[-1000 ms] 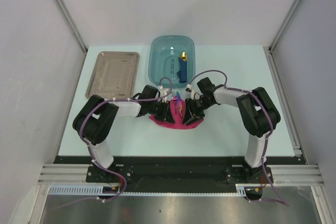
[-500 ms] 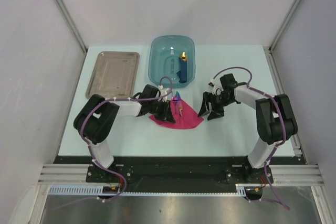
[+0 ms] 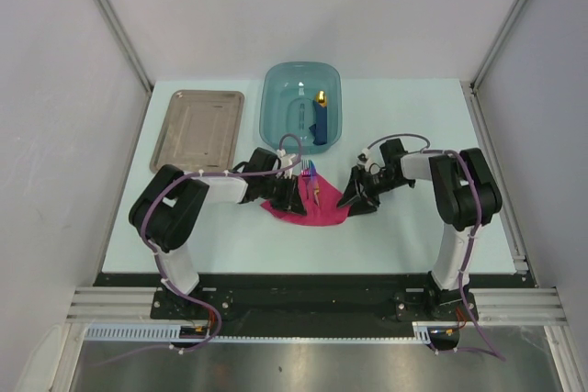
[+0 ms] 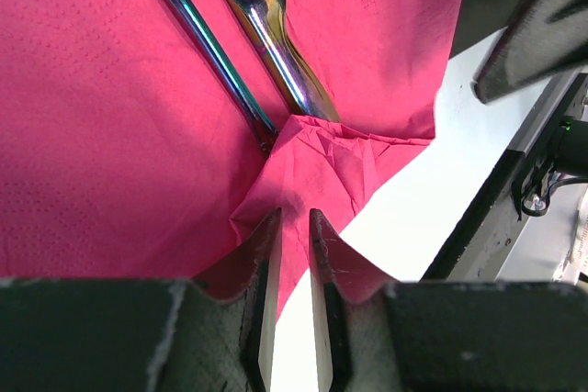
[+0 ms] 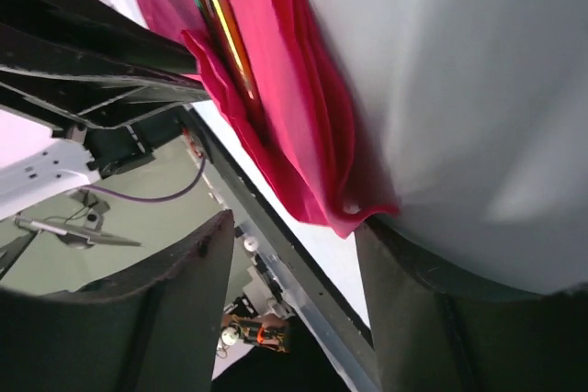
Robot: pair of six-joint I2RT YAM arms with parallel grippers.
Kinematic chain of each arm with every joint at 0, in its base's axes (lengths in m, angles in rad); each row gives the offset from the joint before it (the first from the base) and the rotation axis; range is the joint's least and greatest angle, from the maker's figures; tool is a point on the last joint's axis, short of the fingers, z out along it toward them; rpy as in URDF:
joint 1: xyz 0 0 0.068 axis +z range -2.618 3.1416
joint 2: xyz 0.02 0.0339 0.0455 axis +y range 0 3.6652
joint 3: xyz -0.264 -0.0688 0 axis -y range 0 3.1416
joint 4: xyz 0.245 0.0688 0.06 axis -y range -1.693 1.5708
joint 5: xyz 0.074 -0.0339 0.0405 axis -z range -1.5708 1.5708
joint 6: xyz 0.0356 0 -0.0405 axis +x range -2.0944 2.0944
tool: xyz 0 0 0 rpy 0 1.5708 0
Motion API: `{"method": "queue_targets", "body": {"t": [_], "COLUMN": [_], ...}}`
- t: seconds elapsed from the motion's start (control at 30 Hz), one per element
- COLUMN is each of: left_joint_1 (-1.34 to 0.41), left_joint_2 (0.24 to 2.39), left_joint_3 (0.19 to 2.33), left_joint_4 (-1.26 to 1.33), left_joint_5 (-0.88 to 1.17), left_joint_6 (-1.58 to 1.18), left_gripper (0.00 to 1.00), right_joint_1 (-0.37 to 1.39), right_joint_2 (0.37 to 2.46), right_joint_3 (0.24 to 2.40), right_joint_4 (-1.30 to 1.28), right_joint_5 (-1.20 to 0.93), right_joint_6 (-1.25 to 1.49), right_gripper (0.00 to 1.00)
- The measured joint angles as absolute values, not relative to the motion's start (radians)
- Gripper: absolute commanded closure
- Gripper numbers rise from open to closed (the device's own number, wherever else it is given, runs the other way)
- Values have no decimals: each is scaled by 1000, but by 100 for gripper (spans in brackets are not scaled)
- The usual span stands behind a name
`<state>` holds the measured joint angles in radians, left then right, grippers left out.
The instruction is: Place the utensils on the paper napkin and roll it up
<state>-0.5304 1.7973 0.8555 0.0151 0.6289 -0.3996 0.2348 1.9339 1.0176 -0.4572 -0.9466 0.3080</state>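
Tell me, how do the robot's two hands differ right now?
The left hand is nearly closed, pinching a raised fold of the pink napkin; the right hand stands open and holds nothing. The left hand sits over the napkin beside the utensils; the right hand is at the napkin's right edge, one finger by its corner. Both are dark, two-fingered and low over the table.

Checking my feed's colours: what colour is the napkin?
Bright magenta-pink napkin, clearest in the left wrist view.

Overhead bright, even | wrist views — near fingers (image 5: 427, 319) blurred, utensils (image 4: 265, 29) perhaps glaring
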Motion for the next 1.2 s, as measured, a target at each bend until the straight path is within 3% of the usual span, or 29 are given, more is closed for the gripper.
{"method": "queue_targets", "body": {"t": [0.2, 0.33, 0.43, 0.63, 0.83, 1.2], "left_joint_1": [-530, -530, -530, -530, -530, -529], "left_joint_2": [1798, 1798, 1798, 1798, 1798, 1798], "left_joint_3": [857, 857, 857, 857, 857, 857], "left_joint_4": [12, 12, 12, 12, 12, 12], "left_joint_5": [629, 628, 628, 628, 628, 629], "left_joint_6": [-400, -400, -399, -399, -398, -393], "left_gripper": [77, 77, 77, 78, 78, 79], "right_joint_1": [241, 260, 284, 332, 380, 447], "right_joint_2": [1922, 1901, 1899, 1899, 1899, 1961], "right_joint_3": [975, 974, 976, 998, 1025, 1057], "right_joint_4": [-307, -278, -277, -262, -204, -93], "right_joint_5": [-982, -981, -978, -976, -974, -946], "right_joint_6": [376, 392, 395, 428, 500, 639], "right_gripper": [54, 73, 81, 90, 95, 95]}}
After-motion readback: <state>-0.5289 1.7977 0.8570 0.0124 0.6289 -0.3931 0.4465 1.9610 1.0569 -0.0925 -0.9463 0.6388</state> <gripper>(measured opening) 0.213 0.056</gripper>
